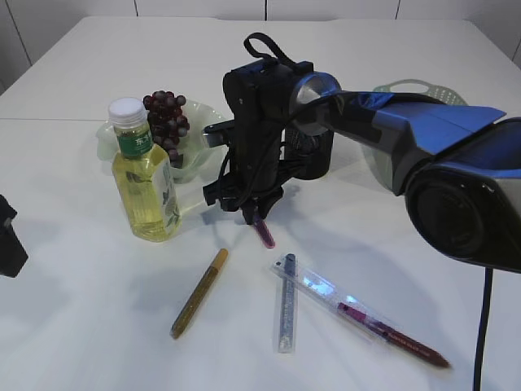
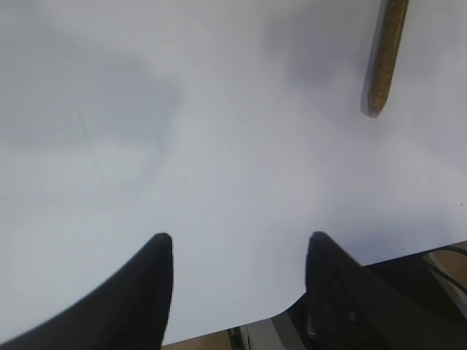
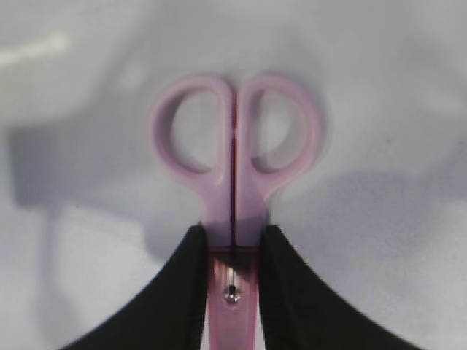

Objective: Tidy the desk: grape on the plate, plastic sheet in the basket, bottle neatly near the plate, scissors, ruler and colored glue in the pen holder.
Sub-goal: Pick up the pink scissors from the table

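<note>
My right gripper (image 3: 232, 237) is shut on pink scissors (image 3: 235, 146) just above the pivot screw, handles pointing away. In the exterior view that gripper (image 1: 259, 215) stands mid-table with the scissors (image 1: 264, 235) hanging down to the tabletop. My left gripper (image 2: 237, 244) is open over bare table, with nothing between its fingers, a gold glue stick (image 2: 384, 58) ahead to its right. Purple grapes (image 1: 167, 118) lie on a pale green plate (image 1: 195, 155), and a bottle (image 1: 146, 175) of yellow drink stands beside it. A black pen holder (image 1: 316, 159) is behind the right gripper. No plastic sheet shows.
On the near table lie the gold glue stick (image 1: 199, 292), a silver glue stick (image 1: 286, 305), a clear ruler (image 1: 326, 293) and a dark red glue stick (image 1: 399, 336). A pale basket (image 1: 419, 88) sits back right. The left gripper's black body (image 1: 10, 240) shows at the left edge.
</note>
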You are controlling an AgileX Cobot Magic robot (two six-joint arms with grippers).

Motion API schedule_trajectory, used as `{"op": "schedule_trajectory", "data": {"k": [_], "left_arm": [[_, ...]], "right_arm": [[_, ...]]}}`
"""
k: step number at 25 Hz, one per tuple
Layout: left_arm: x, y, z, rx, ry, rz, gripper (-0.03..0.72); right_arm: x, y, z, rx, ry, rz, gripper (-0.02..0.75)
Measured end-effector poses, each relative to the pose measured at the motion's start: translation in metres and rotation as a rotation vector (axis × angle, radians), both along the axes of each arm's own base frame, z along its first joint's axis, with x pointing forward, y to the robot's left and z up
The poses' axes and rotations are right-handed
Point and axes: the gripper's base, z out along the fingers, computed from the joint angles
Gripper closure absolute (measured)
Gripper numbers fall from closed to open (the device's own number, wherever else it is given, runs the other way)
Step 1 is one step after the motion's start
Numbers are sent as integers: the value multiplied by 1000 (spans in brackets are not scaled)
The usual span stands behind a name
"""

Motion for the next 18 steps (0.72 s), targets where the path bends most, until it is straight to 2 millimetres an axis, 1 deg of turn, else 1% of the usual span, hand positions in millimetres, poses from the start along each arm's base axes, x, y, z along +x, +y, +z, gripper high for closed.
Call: {"op": "schedule_trajectory", "data": {"k": [9,11,14,18], "left_arm": [[0,0,0,0,0,0,265],[0,0,0,0,0,0,265],[0,0,0,0,0,0,265],[0,0,0,0,0,0,265]], "right_arm": [[0,0,2,4,-3,-11,556],[0,0,7,8,-10,-11,556],[-1,0,19,22,-29,-11,556],[-1,0,28,33,-43,-12,556]]}}
